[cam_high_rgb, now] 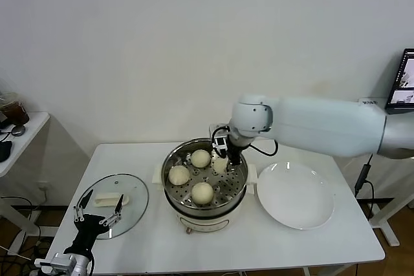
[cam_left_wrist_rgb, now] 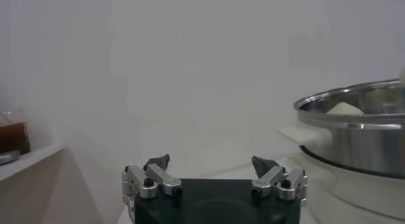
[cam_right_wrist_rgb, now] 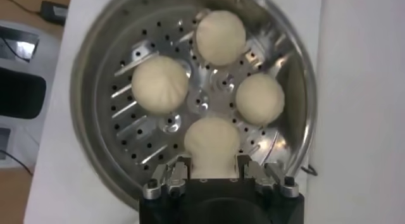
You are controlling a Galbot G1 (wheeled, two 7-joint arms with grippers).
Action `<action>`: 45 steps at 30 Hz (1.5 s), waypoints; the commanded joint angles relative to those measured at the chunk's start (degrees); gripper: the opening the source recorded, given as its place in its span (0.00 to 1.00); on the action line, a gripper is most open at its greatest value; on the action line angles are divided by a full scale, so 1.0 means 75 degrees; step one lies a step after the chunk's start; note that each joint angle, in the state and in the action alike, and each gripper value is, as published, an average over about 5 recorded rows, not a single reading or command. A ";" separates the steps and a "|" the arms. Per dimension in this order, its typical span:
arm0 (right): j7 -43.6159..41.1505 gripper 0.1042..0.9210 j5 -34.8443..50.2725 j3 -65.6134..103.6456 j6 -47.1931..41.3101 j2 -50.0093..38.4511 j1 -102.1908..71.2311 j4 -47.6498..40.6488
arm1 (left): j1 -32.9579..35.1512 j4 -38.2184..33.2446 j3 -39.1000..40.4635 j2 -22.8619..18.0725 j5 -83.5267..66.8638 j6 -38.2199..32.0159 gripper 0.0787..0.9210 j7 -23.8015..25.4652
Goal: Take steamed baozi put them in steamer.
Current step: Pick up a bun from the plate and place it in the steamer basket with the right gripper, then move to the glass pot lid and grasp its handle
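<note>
The right gripper (cam_high_rgb: 220, 161) reaches in over the steamer (cam_high_rgb: 172, 193) from the robot's right side, its jaws clenched around the fourth steamed baozi (cam_right_wrist_rgb: 211, 142), which sits low over the perforated tray (cam_right_wrist_rgb: 126, 127) on the right-hand part of the pot. In the right wrist view the bun fills the gap between the two fingers (cam_right_wrist_rgb: 168, 178), pressed on both sides; whether its underside already touches the tray cannot be told. Three other buns lie on the tray, apart from one another: one at the back (cam_high_rgb: 200, 158), one toward the left (cam_high_rgb: 178, 174), and one at the front (cam_high_rgb: 202, 192). The steamer stands on its cream-white base near the middle of the white counter (cam_high_rgb: 142, 244). Just beside it on the right lies a flat white plate (cam_high_rgb: 295, 194), bare of buns. On the left part of the counter rests the round glass lid (cam_high_rgb: 132, 208) with its white handle (cam_high_rgb: 107, 200) lying across it. The left gripper (cam_high_rgb: 98, 212) is held well above the front left edge of the counter, over the near rim of the lid, its jaws spread wide and holding nothing; the left wrist view shows the two fingertips (cam_left_wrist_rgb: 158, 163) well apart, with the shiny wall of the steamer (cam_left_wrist_rgb: 361, 143) off to one side.
</note>
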 commanded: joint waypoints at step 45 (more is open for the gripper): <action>0.5255 0.88 -0.0745 1.0997 0.4070 -0.4334 -1.1510 0.3404 | 0.0034 -0.0002 -0.0094 -0.0010 0.0046 -0.0510 0.88 0.0060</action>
